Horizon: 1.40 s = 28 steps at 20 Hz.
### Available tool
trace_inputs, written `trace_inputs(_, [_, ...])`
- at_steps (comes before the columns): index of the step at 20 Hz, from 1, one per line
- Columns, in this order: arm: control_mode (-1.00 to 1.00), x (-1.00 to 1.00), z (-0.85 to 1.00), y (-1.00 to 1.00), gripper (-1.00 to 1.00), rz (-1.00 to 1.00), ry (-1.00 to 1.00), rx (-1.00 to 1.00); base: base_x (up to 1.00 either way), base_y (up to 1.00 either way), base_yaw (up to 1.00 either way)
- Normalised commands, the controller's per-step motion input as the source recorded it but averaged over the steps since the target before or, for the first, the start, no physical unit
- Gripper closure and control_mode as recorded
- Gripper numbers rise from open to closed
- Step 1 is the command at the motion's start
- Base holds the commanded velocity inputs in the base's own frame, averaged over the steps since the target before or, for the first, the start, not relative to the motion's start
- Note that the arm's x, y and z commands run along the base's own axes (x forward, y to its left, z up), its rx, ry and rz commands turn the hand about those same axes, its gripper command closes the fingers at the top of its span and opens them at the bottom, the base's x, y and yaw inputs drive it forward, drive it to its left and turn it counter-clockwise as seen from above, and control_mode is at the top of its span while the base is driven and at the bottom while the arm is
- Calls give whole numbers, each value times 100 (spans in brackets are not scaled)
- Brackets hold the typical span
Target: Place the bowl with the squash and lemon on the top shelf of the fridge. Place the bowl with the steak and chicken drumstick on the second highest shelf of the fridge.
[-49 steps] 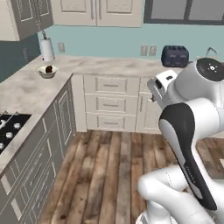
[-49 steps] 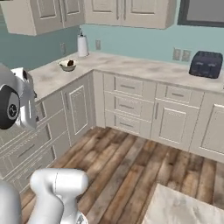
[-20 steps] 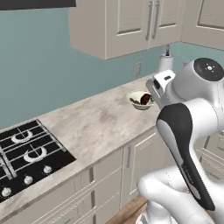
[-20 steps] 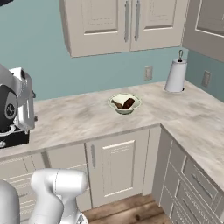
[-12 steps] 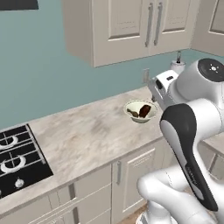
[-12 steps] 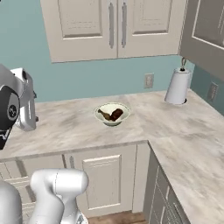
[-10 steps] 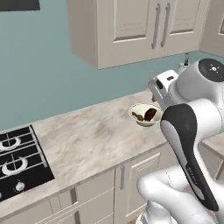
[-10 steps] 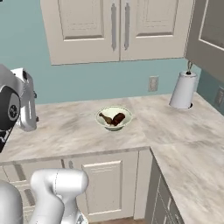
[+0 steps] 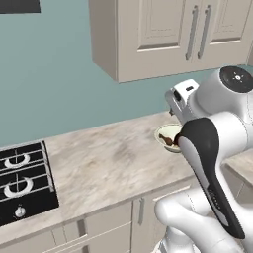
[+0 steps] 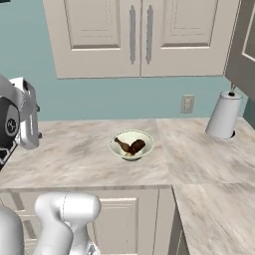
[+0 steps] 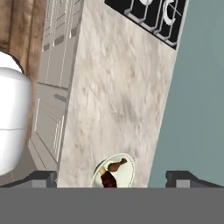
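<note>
The two-finger gripper [image 11: 111,179] hangs wide open, holding nothing, fingertips inside the frame; below it, on the marbled beige counter [image 10: 74,159], sits the round cream-white bowl [image 10: 131,145], its steak [image 10: 137,146] half hidden

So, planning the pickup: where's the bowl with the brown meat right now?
The round cream-white bowl sits mid-counter in the right base view, below the upper cabinet doors, left of the white paper-towel roll.

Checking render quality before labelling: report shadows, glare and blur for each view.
Left base view: sharp, even light, arm covers part of the bowl. Right base view: no glare, faint shadow under the bowl. Hand view: rolled sideways, soft but readable, bowl at the bottom.
</note>
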Motion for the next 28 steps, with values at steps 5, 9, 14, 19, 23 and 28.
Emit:
trace_inputs(5, [100,0,0,0,-100,0,0,0,12,-56,11])
trace_inputs(9, [-100,21,-4,-48,-100,1,2,14,10,-35,1])
trace_inputs(14, [-100,94,-38,-100,-100,7,16,22,0,0,0])
trace_inputs(19, [-100,100,-92,-93,-100,24,25,4,0,0,0])
trace_inputs(23, [-100,89,-100,-48,-100,20,19,0,0,0,0])
trace_inputs(28, [-100,43,-99,-29,-100,20,2,0,0,0,0])
